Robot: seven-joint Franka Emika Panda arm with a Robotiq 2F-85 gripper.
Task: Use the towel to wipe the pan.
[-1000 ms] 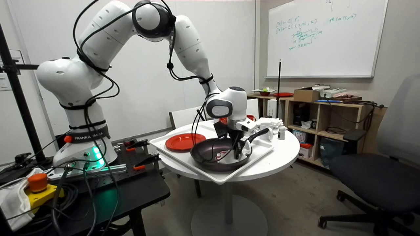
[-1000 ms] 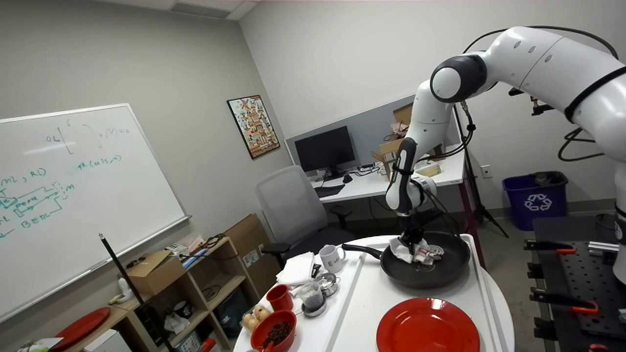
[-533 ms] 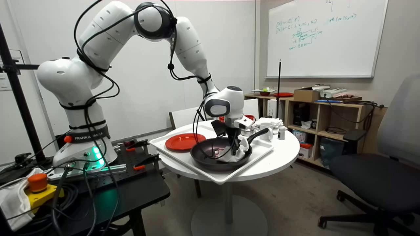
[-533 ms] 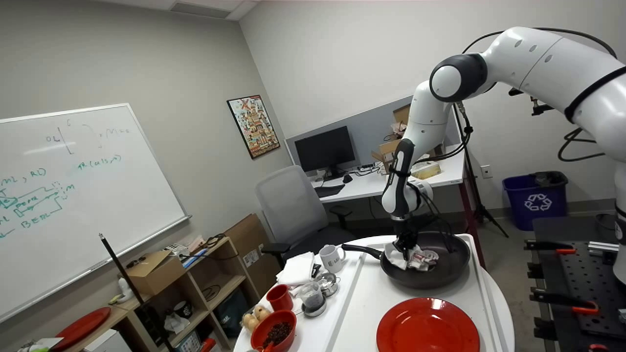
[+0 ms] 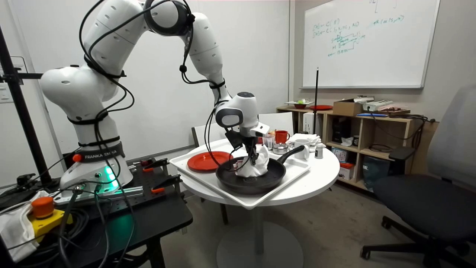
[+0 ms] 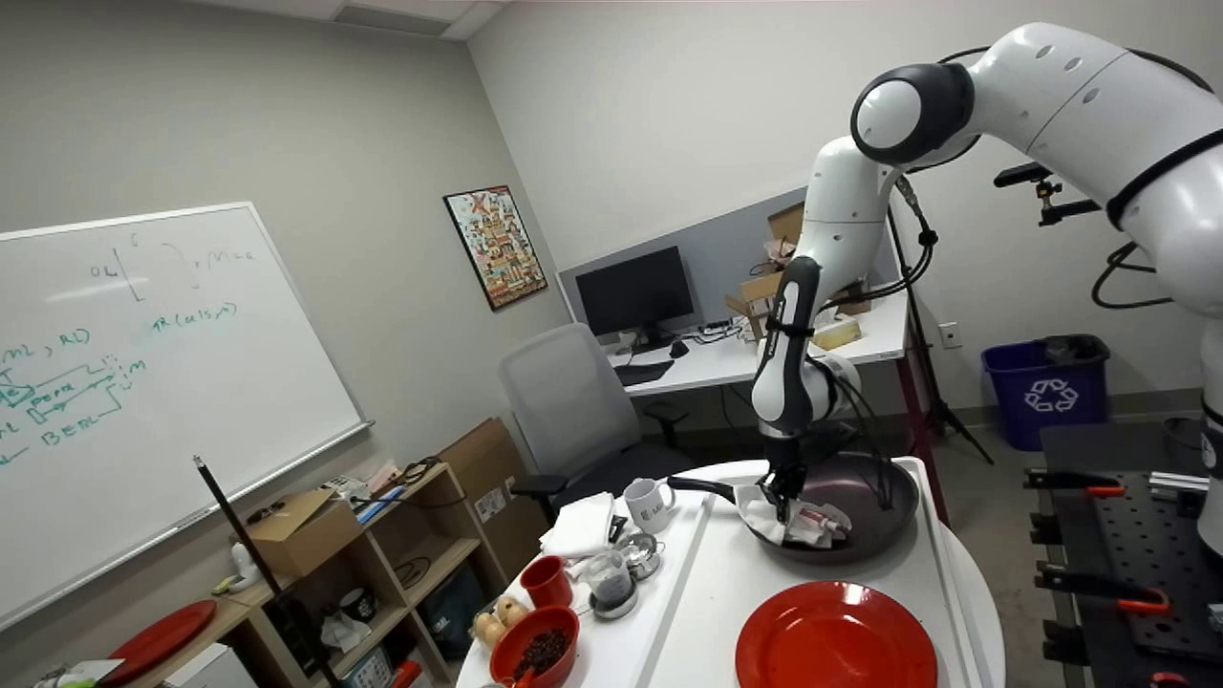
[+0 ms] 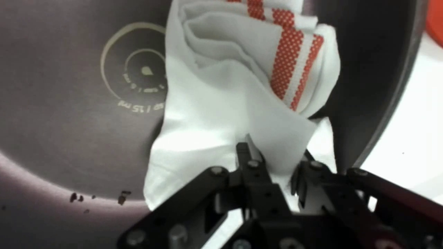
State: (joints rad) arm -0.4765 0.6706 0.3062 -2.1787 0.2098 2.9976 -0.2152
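Gripper [image 7: 277, 155] pinching towel [image 7: 204, 100]; dark specks [image 7: 121, 200] in pan [image 7: 83, 138], left in wrist view, could go unwiped if strokes favour right

An office: desk [image 6: 723, 359], monitor [image 6: 634, 290], wheeled chair [image 5: 416, 204], whiteboard [image 6: 191, 382] (scribbled in green).

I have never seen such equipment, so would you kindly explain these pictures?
The machine is a white robot arm. The wide pictures were taken from two places outside it; the close-up, from its wrist. On the table lies a white tray with a red plate and a black pan. Beside the tray stand a red bowl and a white mug. The end effector holds a white towel with red stripes over the pan; whether it touches is hard to tell.
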